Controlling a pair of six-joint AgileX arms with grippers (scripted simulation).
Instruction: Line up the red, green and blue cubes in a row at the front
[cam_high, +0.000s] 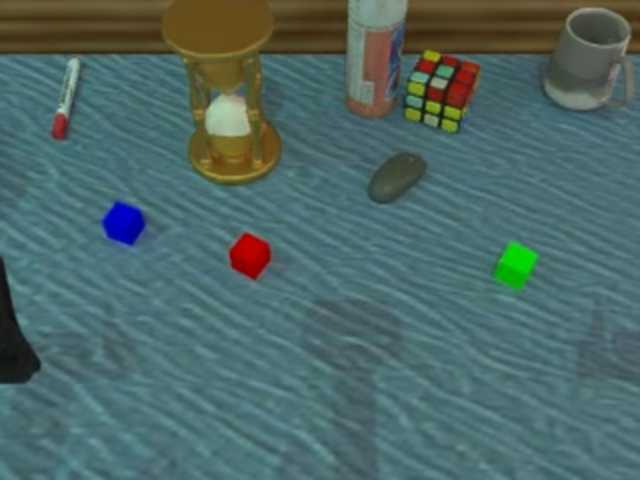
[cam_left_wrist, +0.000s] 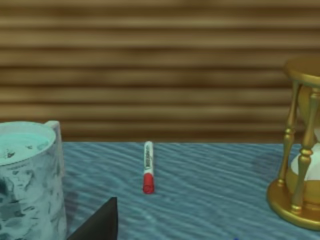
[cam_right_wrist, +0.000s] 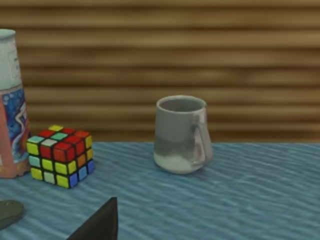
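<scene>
The blue cube (cam_high: 124, 223) sits toward the desk's (cam_high: 320, 400) left edge, the red cube (cam_high: 249, 255) just to its right, and the green cube (cam_high: 516, 265) well apart toward the right edge; none touch.

Only a dark piece of the left arm (cam_high: 14, 345) shows at the left edge, cut off. Each wrist view catches a black sliver of its own end effector, so whether either one is open cannot be told.

Toward the back edge stand an hourglass (cam_high: 226, 95), a marker (cam_high: 65, 97), a can (cam_high: 375, 58) cut off at the top, a puzzle cube (cam_high: 442, 90) and a mug (cam_high: 590, 62).
</scene>
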